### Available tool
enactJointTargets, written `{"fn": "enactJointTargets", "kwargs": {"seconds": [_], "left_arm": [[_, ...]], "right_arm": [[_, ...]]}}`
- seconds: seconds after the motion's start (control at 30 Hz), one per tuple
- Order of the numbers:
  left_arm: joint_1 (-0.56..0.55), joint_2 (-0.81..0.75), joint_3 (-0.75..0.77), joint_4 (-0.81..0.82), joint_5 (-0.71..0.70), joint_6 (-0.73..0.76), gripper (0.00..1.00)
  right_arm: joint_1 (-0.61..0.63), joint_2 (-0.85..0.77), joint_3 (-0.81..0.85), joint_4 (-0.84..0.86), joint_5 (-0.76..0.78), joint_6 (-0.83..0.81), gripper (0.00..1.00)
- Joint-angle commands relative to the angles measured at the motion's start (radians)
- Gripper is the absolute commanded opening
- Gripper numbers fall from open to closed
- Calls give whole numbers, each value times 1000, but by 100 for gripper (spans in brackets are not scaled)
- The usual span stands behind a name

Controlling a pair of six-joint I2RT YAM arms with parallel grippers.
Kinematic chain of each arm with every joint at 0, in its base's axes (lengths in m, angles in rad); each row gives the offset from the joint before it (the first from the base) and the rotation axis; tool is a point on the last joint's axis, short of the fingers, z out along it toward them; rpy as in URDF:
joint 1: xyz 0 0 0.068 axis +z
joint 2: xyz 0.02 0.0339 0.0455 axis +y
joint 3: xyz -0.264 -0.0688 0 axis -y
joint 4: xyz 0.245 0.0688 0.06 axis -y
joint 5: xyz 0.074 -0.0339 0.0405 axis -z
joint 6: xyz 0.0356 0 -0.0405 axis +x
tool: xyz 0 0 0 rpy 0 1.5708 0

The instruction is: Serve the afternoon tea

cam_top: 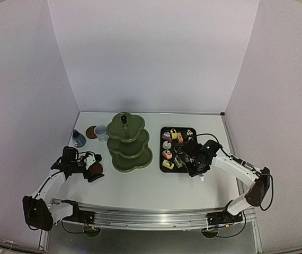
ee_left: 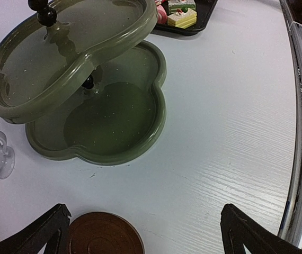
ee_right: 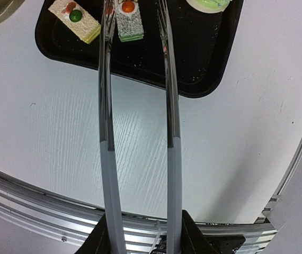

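Between my fingers shine silvery tongs (ee_right: 167, 106) with pale grey handles, over a black tray (ee_right: 204, 79) holding a yellow cake (ee_right: 79, 21) with a green dot and a green one (ee_right: 129, 21) topped orange.

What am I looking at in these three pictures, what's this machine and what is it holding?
This is a robot with two arms fixed at the near edge of a white table. One picture looks down from above; the other two come from small cameras on each wrist.

On the table stand an olive-green three-tier stand, a white mug, a small blue-grey pot and a black tray of small cakes.

The left gripper is wide open and empty, hanging over a brown coaster; a second coaster sits by the mug. The right gripper holds thin metal tongs, their tips reaching over the tray on either side of a green-edged cake.
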Motion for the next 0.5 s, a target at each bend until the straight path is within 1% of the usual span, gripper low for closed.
{"fn": "enactJointTargets", "kwargs": {"seconds": [0.0,0.3,0.47], "left_arm": [[-4,1,5,11,11,17,100],[-5,5,8,7,12,20,100],[-5,6,13,4,14,20,100]], "right_arm": [[8,-22,-20,24,-17,-20,35],[7,-11,-43,51,-29,-41,36],[8,23,-56,82,-12,-55,36]]}}
